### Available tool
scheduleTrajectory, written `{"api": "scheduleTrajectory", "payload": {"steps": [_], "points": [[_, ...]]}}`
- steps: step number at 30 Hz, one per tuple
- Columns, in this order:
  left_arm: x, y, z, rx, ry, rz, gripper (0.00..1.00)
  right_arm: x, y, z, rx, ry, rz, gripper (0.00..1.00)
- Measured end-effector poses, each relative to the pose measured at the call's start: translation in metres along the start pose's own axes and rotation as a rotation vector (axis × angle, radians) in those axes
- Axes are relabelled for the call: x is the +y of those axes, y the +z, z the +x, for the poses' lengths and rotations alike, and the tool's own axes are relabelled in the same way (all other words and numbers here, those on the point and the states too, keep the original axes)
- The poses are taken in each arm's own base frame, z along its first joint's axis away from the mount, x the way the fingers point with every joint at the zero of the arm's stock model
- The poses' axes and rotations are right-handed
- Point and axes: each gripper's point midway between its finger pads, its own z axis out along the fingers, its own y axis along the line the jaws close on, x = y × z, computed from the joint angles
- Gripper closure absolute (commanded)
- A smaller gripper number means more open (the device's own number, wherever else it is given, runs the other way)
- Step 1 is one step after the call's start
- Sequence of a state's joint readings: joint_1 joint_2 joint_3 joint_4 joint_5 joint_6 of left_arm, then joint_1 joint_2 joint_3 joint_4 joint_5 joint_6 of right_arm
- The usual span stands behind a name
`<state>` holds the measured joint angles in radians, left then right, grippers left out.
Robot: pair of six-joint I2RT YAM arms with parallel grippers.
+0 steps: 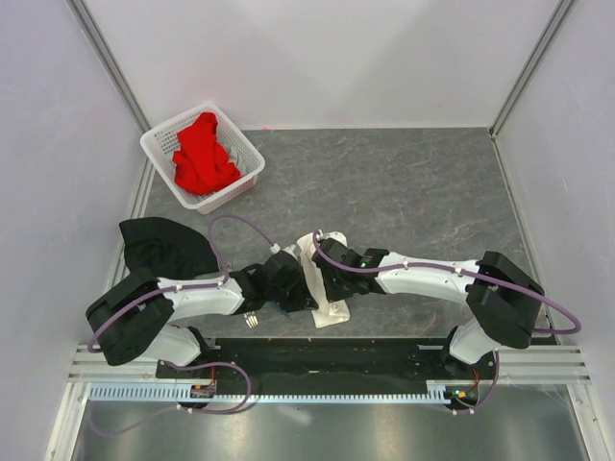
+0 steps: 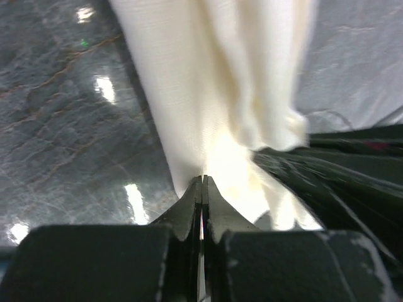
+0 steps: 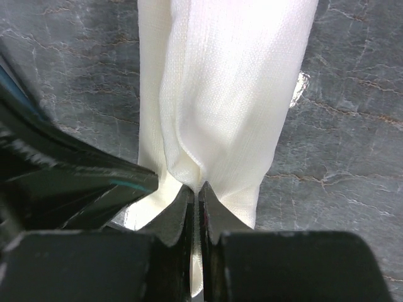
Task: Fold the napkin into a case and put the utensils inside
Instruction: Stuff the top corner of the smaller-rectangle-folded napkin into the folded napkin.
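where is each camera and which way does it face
top external: above, behind the bases, looking down on the grey marbled table; both arms show.
left wrist: left arm, facing along the shut left gripper at the cream-white fabric napkin.
right wrist: right arm, facing along the shut right gripper.
shared: both wrist views show the pinched napkin.

**Three cameras, one shared strip of cloth**

The overhead camera sits high behind my arm bases, which lie along the bottom of its frame, and looks down on the whole worktop (image 1: 404,182) from far off. Each wrist camera looks out along its own fingers from very close, so my left tool (image 2: 202,181) and my right tool (image 3: 196,189) fill the bottom edge. All three views share the napkin (image 1: 332,309).
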<state>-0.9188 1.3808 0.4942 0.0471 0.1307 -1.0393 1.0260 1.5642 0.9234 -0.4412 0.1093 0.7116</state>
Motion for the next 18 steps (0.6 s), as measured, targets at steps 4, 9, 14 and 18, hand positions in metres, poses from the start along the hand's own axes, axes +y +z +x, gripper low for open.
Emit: {"api": "scheduleTrajectory", "payload": {"steps": [4, 9, 14, 18], "points": [[0.004, 0.008, 0.003, 0.012, -0.012, -0.001, 0.98, 0.002, -0.003, -0.002, -0.008, 0.009, -0.007, 0.92], [-0.006, 0.015, 0.005, 0.019, -0.018, 0.043, 0.98, 0.005, -0.003, -0.003, -0.008, 0.028, -0.022, 0.92], [-0.011, 0.019, 0.007, 0.023, -0.013, 0.059, 0.98, 0.014, 0.0, -0.004, -0.006, 0.054, -0.056, 0.92], [-0.011, 0.019, 0.008, 0.024, -0.018, 0.058, 0.98, 0.008, 0.005, 0.003, 0.004, 0.066, -0.04, 0.91]]}}
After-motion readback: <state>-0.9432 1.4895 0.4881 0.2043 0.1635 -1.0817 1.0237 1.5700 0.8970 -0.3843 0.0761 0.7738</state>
